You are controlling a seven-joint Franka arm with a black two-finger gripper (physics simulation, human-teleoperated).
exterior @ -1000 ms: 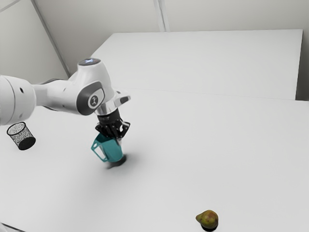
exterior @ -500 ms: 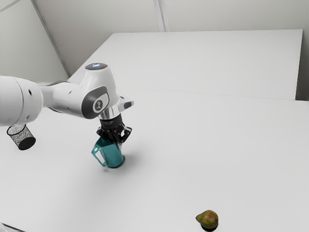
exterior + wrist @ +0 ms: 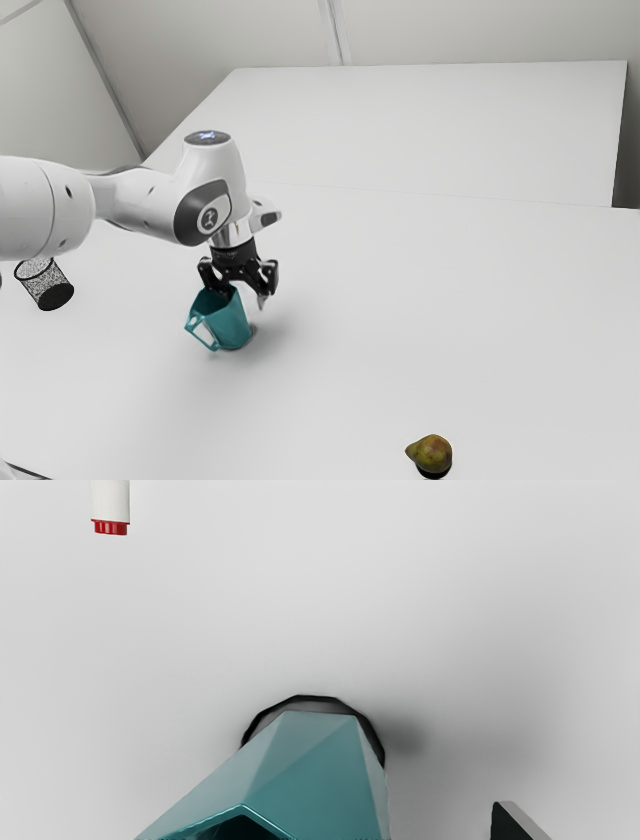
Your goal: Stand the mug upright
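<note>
The faceted teal mug (image 3: 229, 325) stands upright on the white table (image 3: 400, 300).

No legible txt or nos.

The mug (image 3: 230, 325) is teal, paler on some facets, with a teal handle and a dark inside. The pear (image 3: 432, 452) is olive green mottled with brown. The mesh cup (image 3: 46, 284) is speckled black and white, with a black rim and base. White and dark grey cover the arm (image 3: 215, 175); its jaws (image 3: 241, 298) are black. The desk (image 3: 400, 300) is plain pale grey. The white container (image 3: 110, 501) has a red end (image 3: 110, 528).
</note>
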